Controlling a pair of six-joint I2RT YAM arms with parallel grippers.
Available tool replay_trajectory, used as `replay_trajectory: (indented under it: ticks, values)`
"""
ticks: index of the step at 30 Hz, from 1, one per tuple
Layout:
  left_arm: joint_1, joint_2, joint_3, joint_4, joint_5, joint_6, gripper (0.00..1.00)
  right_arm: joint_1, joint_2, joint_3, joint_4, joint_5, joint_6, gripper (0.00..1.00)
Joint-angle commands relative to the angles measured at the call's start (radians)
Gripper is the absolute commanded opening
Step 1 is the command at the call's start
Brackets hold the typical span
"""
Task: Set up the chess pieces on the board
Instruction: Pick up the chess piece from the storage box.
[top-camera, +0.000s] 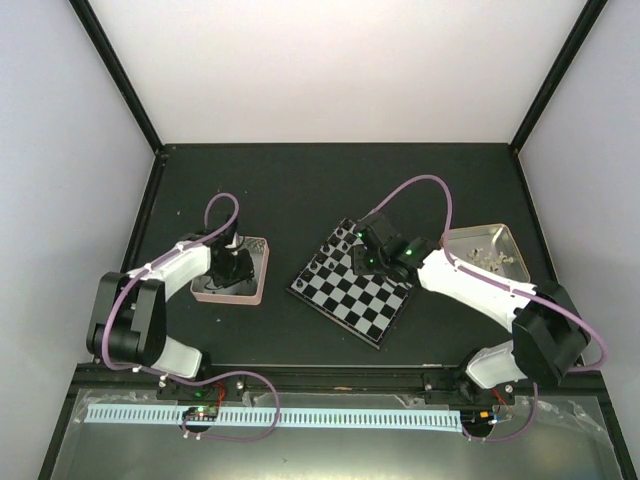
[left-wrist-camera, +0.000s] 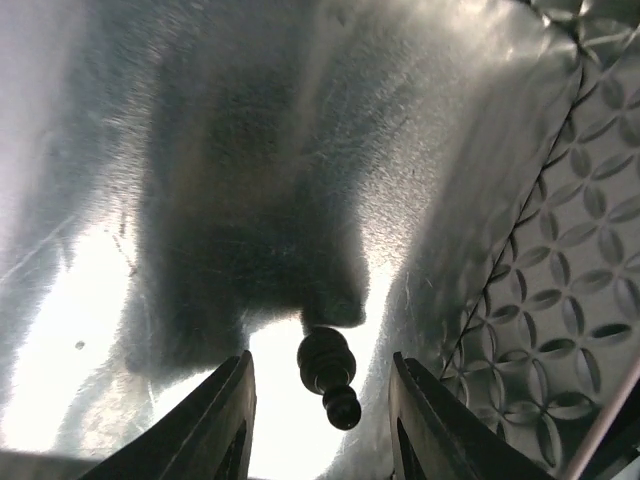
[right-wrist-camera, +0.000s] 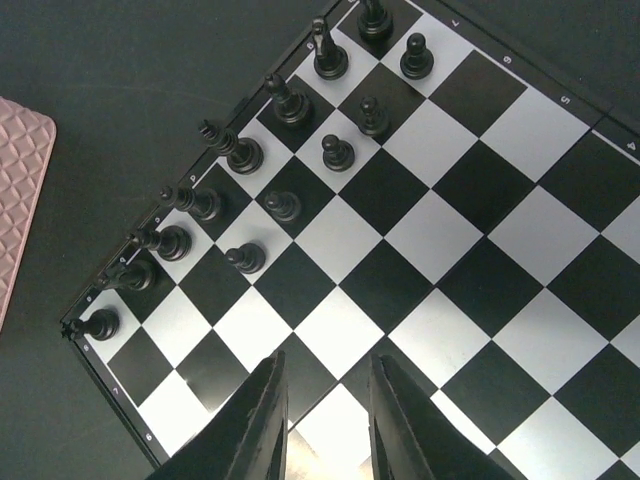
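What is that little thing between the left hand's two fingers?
A black chess piece sits between the left hand's open fingers, touching neither, on the shiny floor of the metal tin. The left wrist view shows it.

Top view:
- left hand covering most of left tin, contents not showing
- right hand and arm overlapping far corner of board, hiding squares there
- black pieces along board edge showing too small for telling kinds
- same for pale pieces lying in right tin

Left wrist:
- left fingers running off bottom edge
- piece showing as dark silhouette, kind unclear

Right wrist:
- board running off right and bottom edges
- top piece getting clipped by frame
- right fingers running off bottom
- left tin showing only as sliver at left edge
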Motion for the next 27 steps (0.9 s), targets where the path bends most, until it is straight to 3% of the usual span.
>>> replay_trajectory:
  ticks: [1,14,21,27]
  values:
    - [-0.022,0.047,0.057,-0.029,-0.011,0.042,0.36,-0.006,0.010,0.004,0.061,0.051,0.020,0.23]
    - [-0.035,0.063,0.087,-0.091,-0.076,0.068,0.08,-0.007,0.032,0.035,0.070,0.067,0.031,0.22]
    - [-0.061,-0.030,0.167,-0.170,-0.122,0.075,0.07,-0.010,-0.019,0.031,0.093,0.099,0.031,0.22]
    - [-0.153,-0.071,0.290,-0.217,-0.083,0.078,0.08,-0.067,-0.102,-0.035,0.133,0.125,0.070,0.22]
